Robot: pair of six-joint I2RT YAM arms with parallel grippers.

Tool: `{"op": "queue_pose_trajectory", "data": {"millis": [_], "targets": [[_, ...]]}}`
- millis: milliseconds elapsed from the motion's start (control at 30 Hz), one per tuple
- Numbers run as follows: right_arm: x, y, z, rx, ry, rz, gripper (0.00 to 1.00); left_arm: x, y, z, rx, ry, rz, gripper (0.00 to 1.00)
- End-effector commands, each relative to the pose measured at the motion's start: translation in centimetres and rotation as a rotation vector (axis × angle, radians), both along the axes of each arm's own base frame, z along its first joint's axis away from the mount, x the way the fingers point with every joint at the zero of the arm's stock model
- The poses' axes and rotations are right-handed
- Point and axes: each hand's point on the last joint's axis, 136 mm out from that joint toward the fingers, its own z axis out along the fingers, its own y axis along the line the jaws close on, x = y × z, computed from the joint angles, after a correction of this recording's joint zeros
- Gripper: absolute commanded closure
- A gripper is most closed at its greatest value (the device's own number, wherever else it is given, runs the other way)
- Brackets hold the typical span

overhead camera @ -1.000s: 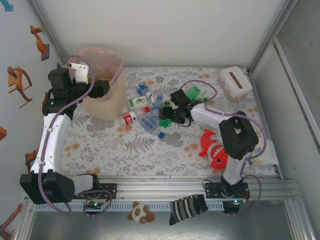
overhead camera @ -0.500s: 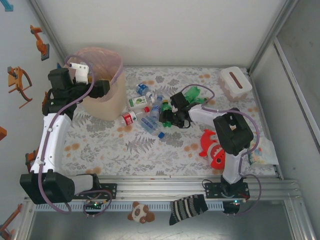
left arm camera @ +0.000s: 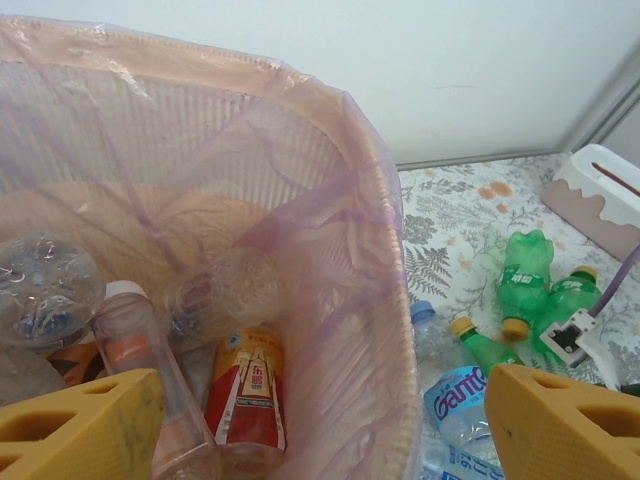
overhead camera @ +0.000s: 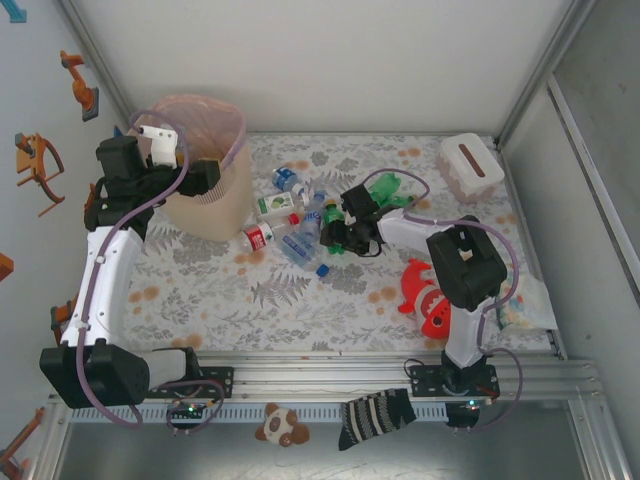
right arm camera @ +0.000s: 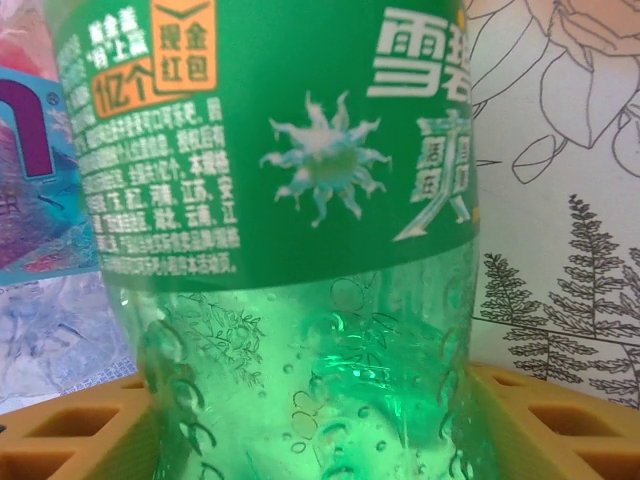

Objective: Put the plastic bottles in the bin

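Note:
The bin [overhead camera: 215, 205], beige with a pinkish liner, stands at the back left. My left gripper [overhead camera: 195, 175] hangs open over its rim [left arm camera: 385, 200] with nothing between the yellow fingers [left arm camera: 80, 425]. Inside lie a red-label bottle [left arm camera: 245, 395] and clear bottles [left arm camera: 45, 290]. Several plastic bottles [overhead camera: 285, 225] lie in a pile on the patterned cloth mid-table. My right gripper [overhead camera: 335, 237] is down in that pile, closing on a green bottle [right arm camera: 310, 300] whose body sits between both pads [right arm camera: 560, 430]. Two more green bottles [overhead camera: 388, 188] lie behind it.
A red shark plush [overhead camera: 430, 300] lies in front of the right forearm. A small white box [overhead camera: 470, 165] with a brown slot stands at the back right. Sock [overhead camera: 375, 418] and a small plush [overhead camera: 282, 425] rest on the front rail. Walls enclose left, back and right.
The right gripper has lowered into the pile and narrowed its jaws onto the green bottle. The left arm has held still above the bin.

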Motion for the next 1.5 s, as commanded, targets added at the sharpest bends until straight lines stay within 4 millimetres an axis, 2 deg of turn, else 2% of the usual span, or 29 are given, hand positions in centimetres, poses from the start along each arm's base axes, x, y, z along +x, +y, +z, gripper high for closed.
{"op": "queue_pose_trajectory", "data": {"millis": [0, 300, 467, 600, 733, 1033, 1300, 1467], "targets": [[-0.1, -1.2, -0.6, -0.04, -0.004, -0.008, 0.36, -0.4, -0.2, 0.0, -0.023, 0.003, -0.013, 0.17], [-0.3, -1.9, 1.9, -0.038, -0.071, -0.011, 0.4, -0.4, -0.6, 0.2, -0.033, -0.001, -0.034, 0.17], [-0.6, -2.2, 4.8, -0.008, -0.157, 0.008, 0.41, -0.8, -1.4, 0.8, -0.065, -0.023, -0.083, 0.17], [-0.7, -2.0, 8.5, 0.043, -0.262, 0.052, 0.42, -1.5, -2.9, 1.8, -0.109, -0.062, -0.164, 0.17], [-1.0, -1.1, 13.4, 0.133, -0.397, 0.117, 0.43, -2.5, -4.5, 2.9, -0.146, -0.1, -0.249, 0.16], [-3.4, 0.7, 24.1, 0.289, -0.732, 0.302, 0.46, -4.3, -7.8, 6.9, -0.269, -0.174, -0.393, 0.16], [-6.4, 1.5, 30.3, 0.399, -0.978, 0.422, 0.51, -5.2, -10.6, 10.1, -0.404, -0.191, -0.482, 0.15], [-8.3, 2.3, 33.1, 0.465, -1.08, 0.491, 0.53, -7.5, -13.9, 12.4, -0.471, -0.236, -0.655, 0.15]]}}
